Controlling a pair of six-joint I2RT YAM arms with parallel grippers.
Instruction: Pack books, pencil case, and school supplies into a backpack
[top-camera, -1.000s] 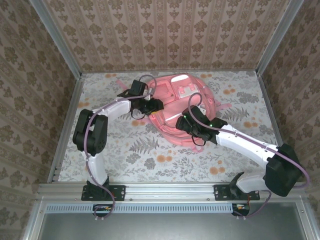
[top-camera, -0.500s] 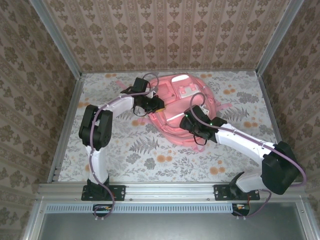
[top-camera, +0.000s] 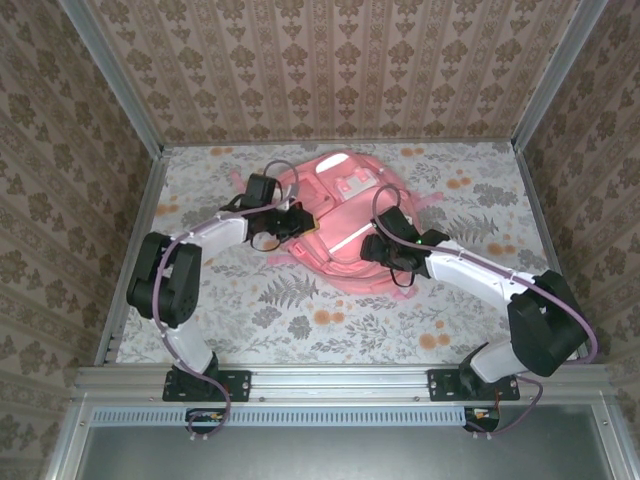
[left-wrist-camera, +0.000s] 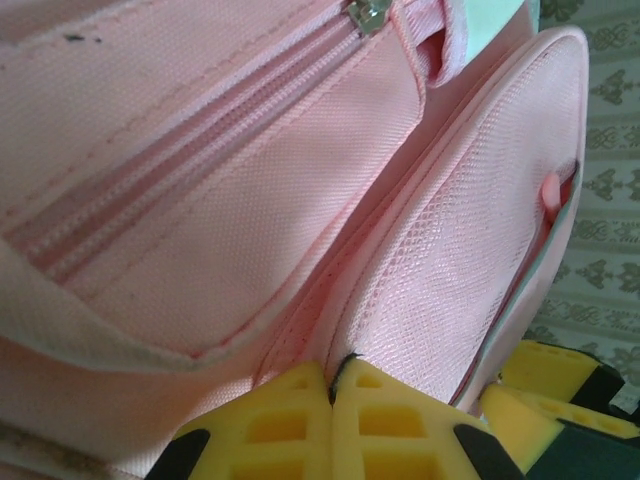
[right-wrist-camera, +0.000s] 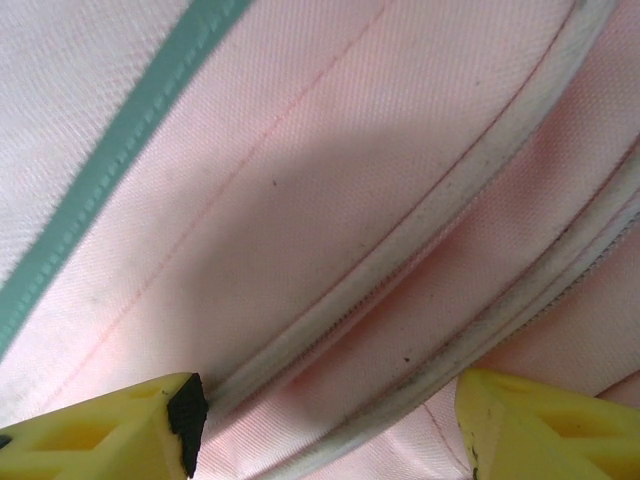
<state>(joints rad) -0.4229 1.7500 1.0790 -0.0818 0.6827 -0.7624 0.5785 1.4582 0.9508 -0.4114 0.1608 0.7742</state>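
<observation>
Shifted left and turned a little since a second ago: backpack (top-camera: 338, 215), dragged along with the left arm, elbow now jutting out near the bench's left rim; right jaws about where they were before

Backpack: large, pink fabric; lies flat on the floral-print bench (top-camera: 300, 300), toward the back and about mid-width; carries a pale stripe (top-camera: 346, 243) across its front and a pink strap (top-camera: 405, 293) trailing off the near right edge

Left jaws: closed on the backpack; sit at the bag's left edge in the top view; in the left wrist view, yellow fingertips (left-wrist-camera: 280, 425) meeting, with a stitched seam of the bag running in between; above them, front pocket (left-wrist-camera: 470, 230) in a coarser weave, double zip track (left-wrist-camera: 200, 170) along the main panel, metal zip pull (left-wrist-camera: 368, 12) at the upper edge

Right jaws: spread wide, gripping nothing; rest over the bag's right side, beside the end of the pale stripe, in the top view; in the right wrist view, yellow fingertips (right-wrist-camera: 100, 430) at the two lower corners, pink fabric close beneath and between; teal piping (right-wrist-camera: 110, 170) crossing the upper left, zip seams (right-wrist-camera: 420, 230) curving from lower left to upper right

Surround: patterned wallpaper panels (top-camera: 320, 60) on three sides, metal rail (top-camera: 330, 382) along the near edge, both arm bases bolted to it
</observation>
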